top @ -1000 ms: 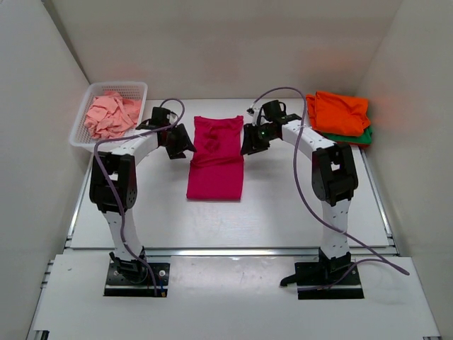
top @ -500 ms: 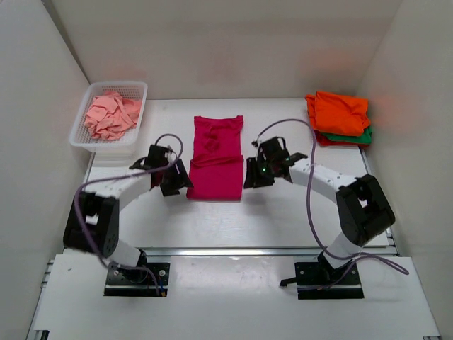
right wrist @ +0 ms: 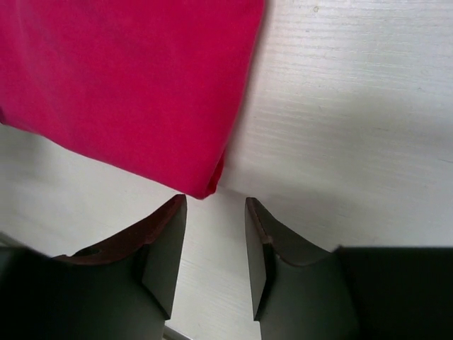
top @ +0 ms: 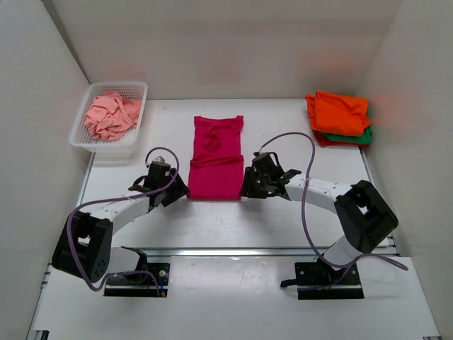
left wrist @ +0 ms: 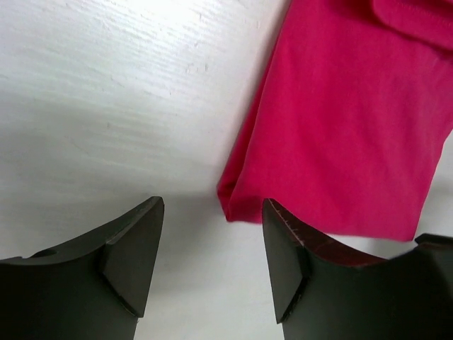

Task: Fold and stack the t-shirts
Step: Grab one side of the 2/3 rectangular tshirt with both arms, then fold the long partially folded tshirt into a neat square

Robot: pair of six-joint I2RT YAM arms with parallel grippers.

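Observation:
A magenta-pink t-shirt (top: 216, 157) lies flat in a long narrow strip at the table's middle. My left gripper (top: 177, 192) sits low at its near left corner (left wrist: 233, 207), jaws open, the corner just ahead of the gap. My right gripper (top: 245, 188) is at the near right corner (right wrist: 209, 185), open too, nothing between its fingers. A folded orange t-shirt (top: 340, 112) tops a stack at the back right, with a green t-shirt (top: 359, 137) and a red t-shirt (top: 323, 139) edge showing beneath. A pale salmon-pink t-shirt (top: 107, 115) lies crumpled in the basket.
The white mesh basket (top: 86, 139) stands at the back left. White walls close in both sides and the back. Both arms stretch low across the table's near half, their purple cables looping above them.
Both grippers have travelled from the shirt's upper sides down to its near corners and dropped low to the table. The shirt lies as it did.

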